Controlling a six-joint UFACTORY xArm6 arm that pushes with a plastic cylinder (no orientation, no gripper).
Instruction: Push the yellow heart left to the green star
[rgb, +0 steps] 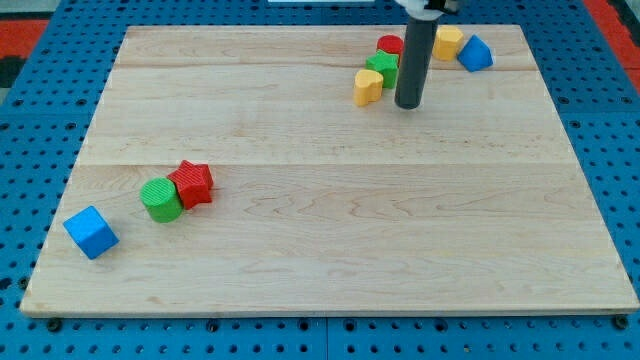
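Note:
The yellow heart (368, 87) lies near the board's top, touching the lower left side of the green star (382, 67). A red cylinder (390, 45) sits just above the star. My rod stands upright to the right of both; my tip (407, 103) rests on the board just right of the heart and below the star, with a small gap to the heart.
A yellow block (448, 41) and a blue block (476, 53) sit at the top right, right of the rod. At lower left are a red star (193, 183), a green cylinder (161, 199) and a blue cube (91, 232). The wooden board (330, 250) lies on blue pegboard.

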